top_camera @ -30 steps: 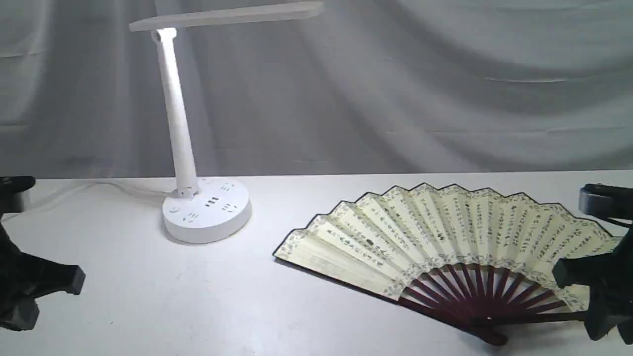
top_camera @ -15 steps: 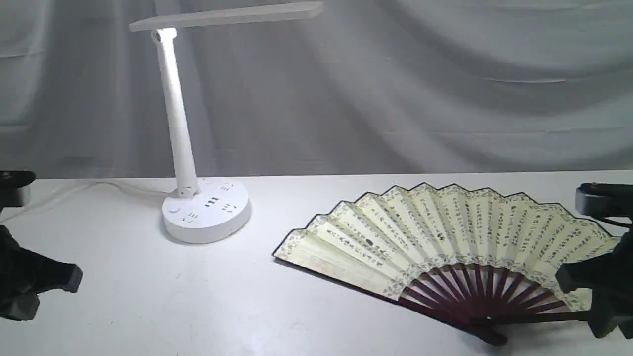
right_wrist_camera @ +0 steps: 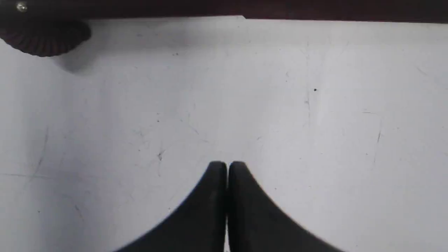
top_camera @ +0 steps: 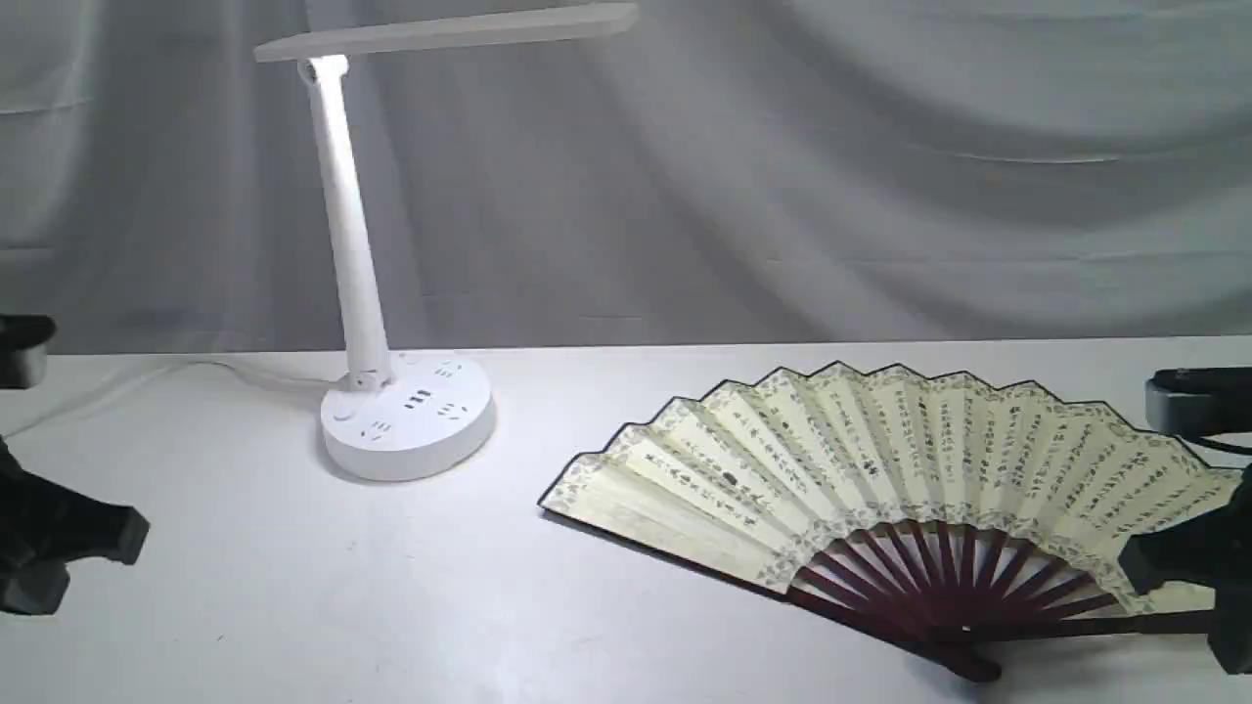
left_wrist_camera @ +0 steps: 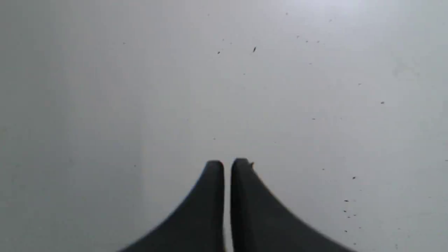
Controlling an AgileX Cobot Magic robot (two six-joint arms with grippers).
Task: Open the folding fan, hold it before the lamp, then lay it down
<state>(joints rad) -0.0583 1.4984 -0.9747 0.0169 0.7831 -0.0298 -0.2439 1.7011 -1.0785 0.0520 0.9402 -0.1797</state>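
Fingers (left_wrist_camera: 211, 189) of L gripper (left_wrist_camera: 227, 161) clenched on nothing, over bare table (top_camera: 293, 587) by its left edge. R gripper (right_wrist_camera: 227, 163) likewise pinched tight & empty, by the right edge, just beside the fan's maroon guard (right_wrist_camera: 315, 8) but not touching it.

Folding fan (top_camera: 880, 460) lies fully spread, flat on the right half of the table, pivot (right_wrist_camera: 45, 38) near the front edge, right guard running out to the right edge. Lamp (top_camera: 362, 254) stands at back-left, well apart from it. Looks like the lay-down is done.

Risks, as I judge:
- R arm swinging toward the guard could knock it, part-folding the leaf or sliding the fan.
- Pivot sits close to the front edge, so a nudge frontward may tip it off.
- Paper leaf creases easily if pressed.

Room: wide bare strip btwn lamp base & fan, plus front-left. Tight only at front-right corner. Safest exit for R is up & away from the fan.
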